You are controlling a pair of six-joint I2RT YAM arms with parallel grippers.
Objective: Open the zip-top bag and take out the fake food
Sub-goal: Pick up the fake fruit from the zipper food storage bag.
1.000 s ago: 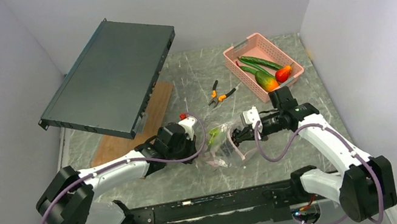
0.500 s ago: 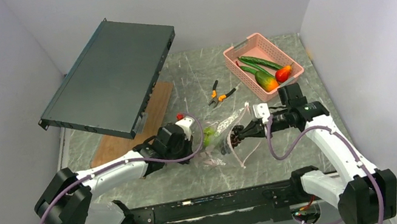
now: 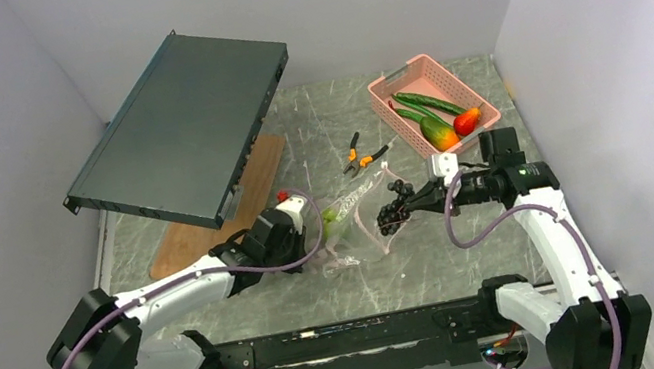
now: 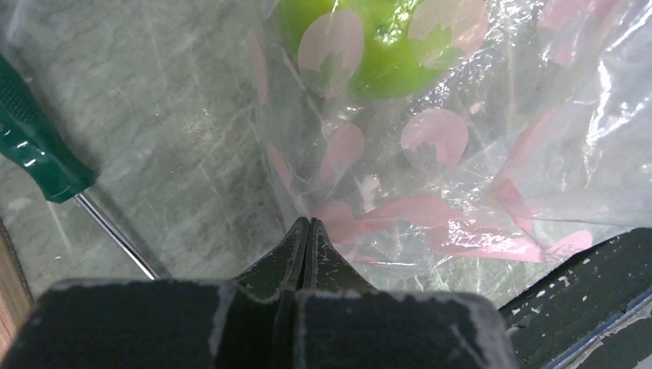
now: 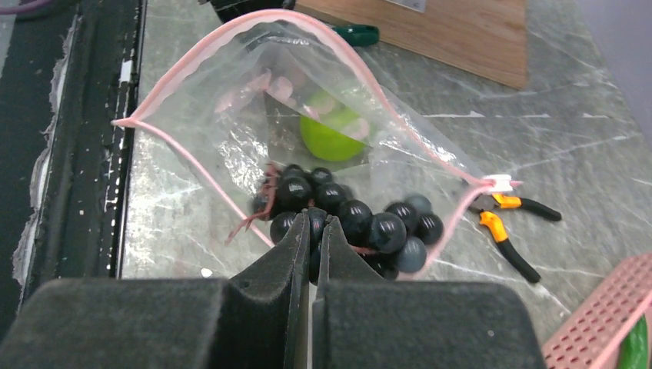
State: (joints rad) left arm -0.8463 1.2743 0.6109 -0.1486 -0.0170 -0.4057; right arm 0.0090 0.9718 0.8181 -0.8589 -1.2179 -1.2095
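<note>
Nothing legible in any view; the zip-top bag (image 4: 477, 131) carries only pink printed blobs, and a white label (image 5: 416, 4) at 12 o'clock on the wooden board (image 5: 461, 34) is cut off

Top camera high behind, overlooking whole table (image 3: 312, 121), left wrist camera hard against zip-top bag (image 4: 461, 154), right wrist close, facing its mouth, both catching green apple (image 5: 330, 137).

The apple (image 5: 330, 135) sits in the zip-top bag (image 5: 231, 108), with pliers (image 3: 361, 155) behind it and the basket (image 3: 416, 79) farther right.

One zip-top bag (image 5: 231, 131), one grape bunch (image 5: 361, 223), one apple (image 5: 330, 134), two cucumbers (image 3: 430, 102), one basket (image 3: 401, 129), one pliers (image 3: 361, 156)
</note>
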